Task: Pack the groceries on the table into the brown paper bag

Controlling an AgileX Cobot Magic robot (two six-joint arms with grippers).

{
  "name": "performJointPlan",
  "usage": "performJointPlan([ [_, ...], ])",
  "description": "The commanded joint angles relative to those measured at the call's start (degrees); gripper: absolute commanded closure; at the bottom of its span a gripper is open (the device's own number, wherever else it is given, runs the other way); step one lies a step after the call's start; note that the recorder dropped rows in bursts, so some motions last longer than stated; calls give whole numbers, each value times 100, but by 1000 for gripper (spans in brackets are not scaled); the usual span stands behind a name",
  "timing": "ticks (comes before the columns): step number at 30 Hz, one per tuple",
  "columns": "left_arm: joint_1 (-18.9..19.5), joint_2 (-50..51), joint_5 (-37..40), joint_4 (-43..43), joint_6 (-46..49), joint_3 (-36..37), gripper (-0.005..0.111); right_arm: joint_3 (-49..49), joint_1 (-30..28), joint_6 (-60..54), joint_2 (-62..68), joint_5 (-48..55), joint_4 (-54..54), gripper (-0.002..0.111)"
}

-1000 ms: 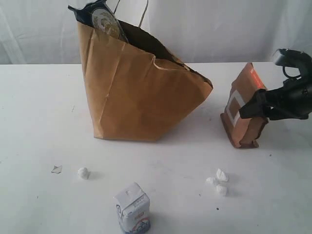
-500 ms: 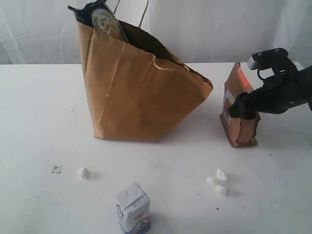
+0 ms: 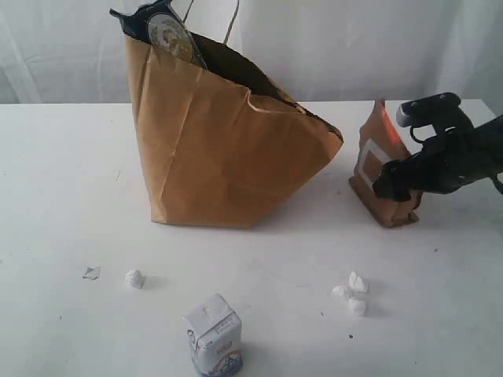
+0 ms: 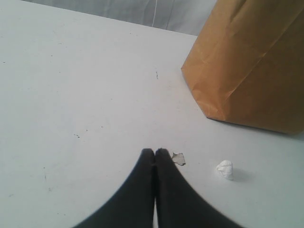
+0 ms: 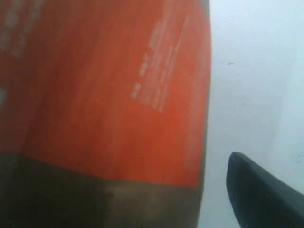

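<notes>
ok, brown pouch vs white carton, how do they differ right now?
The brown pouch is kraft-brown with a white square and taller; the small white carton is white with blue print and shorter. The right gripper is at the pouch; the carton is untouched. Both stand on the table.

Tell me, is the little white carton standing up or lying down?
Standing up. The carton rests on its base on the table, with its folded top facing up.

The paper bag is kraft brown. The pouch is brown with a white square and an orange-red side. The small carton is white with blue print, on a white table.
</notes>
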Motion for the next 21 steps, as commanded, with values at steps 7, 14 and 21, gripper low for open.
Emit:
performJointPlan([
  [7,17,-8,-11,-7,-21,19,107,13,52,106,131,-253,17,51],
  [14,17,-8,-11,-7,-21,19,107,13,52,550,131,-17,38,88],
  [21,17,-8,-11,-7,-21,19,107,13,52,592,-112,847,-4,108],
])
